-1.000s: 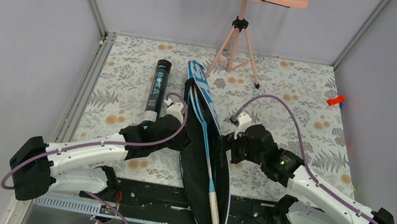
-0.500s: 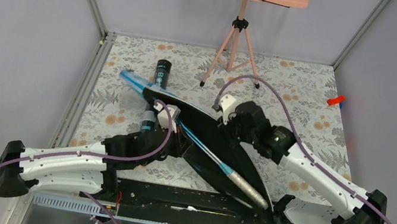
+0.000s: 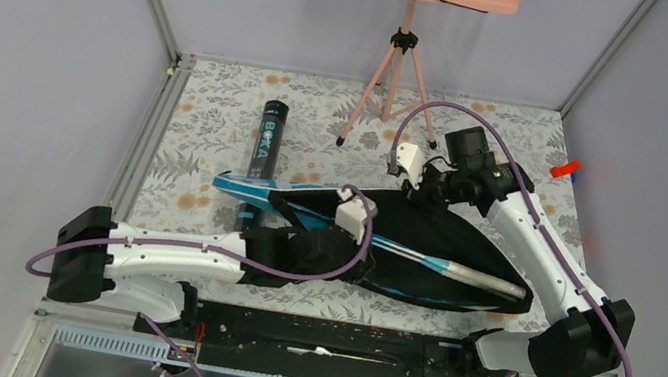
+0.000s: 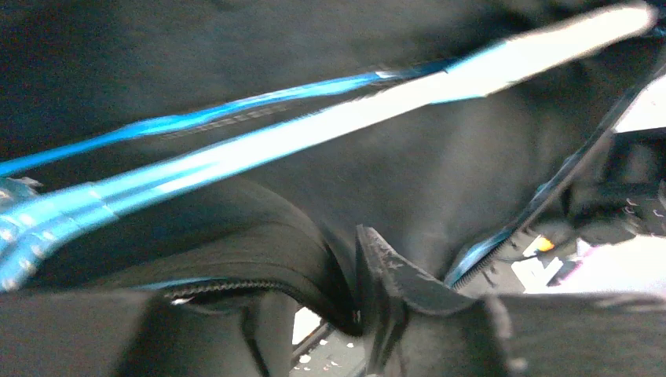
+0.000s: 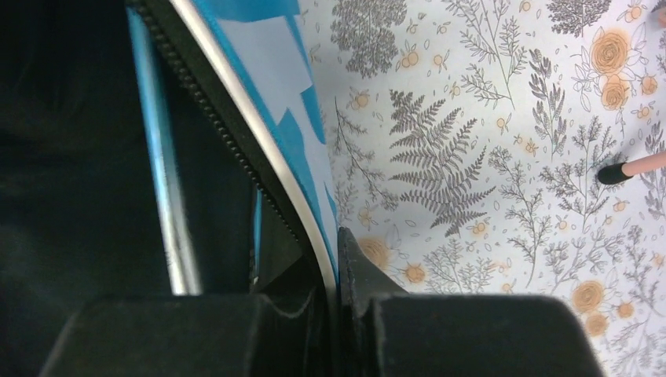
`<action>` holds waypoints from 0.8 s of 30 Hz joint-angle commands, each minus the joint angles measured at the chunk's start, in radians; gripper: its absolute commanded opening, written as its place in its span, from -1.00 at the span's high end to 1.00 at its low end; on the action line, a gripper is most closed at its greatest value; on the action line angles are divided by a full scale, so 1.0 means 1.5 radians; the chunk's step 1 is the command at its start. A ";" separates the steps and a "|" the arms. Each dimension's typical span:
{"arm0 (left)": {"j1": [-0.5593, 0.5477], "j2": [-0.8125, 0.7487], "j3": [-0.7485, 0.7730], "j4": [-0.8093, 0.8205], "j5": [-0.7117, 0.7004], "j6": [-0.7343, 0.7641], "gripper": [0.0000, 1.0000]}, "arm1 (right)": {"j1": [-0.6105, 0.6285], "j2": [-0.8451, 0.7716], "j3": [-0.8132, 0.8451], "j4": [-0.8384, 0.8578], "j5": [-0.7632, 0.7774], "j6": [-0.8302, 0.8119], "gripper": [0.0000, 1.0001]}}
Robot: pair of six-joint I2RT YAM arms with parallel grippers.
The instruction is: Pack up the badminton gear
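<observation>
1. We see the black tube (image 3: 266, 142) lying on the tabletop (image 3: 209, 118), at the left.
2. Our left tool (image 3: 326, 248) is opening at the near edge of the bag (image 3: 449, 237).
3. The rackets (image 3: 459, 269) lie inside the open bag, handles pointing right.
4. Our right tool (image 5: 336, 267) pinches the bag's far rim.

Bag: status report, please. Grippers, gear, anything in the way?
Left gripper opening at bag, near edge; right gripper shut on far edge. Rackets inside, bag unzipped. Black tube outside, bag's end crossing it.
</observation>
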 commanded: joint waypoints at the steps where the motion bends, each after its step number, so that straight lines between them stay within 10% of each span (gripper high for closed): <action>1: -0.012 0.011 0.084 0.002 0.079 0.103 -0.13 | -0.057 0.016 0.050 -0.077 -0.100 -0.188 1.00; 4: -0.010 -0.036 0.100 -0.049 0.103 0.222 -0.96 | -0.107 0.054 0.093 -0.179 -0.159 -0.287 1.00; 7: 0.020 -0.102 0.115 -0.061 0.053 0.354 -0.97 | -0.141 0.107 0.160 -0.310 -0.182 -0.373 1.00; 13: 0.201 -0.156 0.192 -0.046 0.322 0.736 -0.97 | -0.161 0.172 0.208 -0.411 -0.190 -0.468 1.00; 17: 0.269 -0.114 0.289 -0.295 0.431 1.046 -0.97 | -0.180 0.204 0.238 -0.459 -0.193 -0.492 1.00; 24: 0.349 0.001 0.398 -0.640 0.465 1.185 -0.97 | -0.216 0.285 0.311 -0.553 -0.204 -0.530 1.00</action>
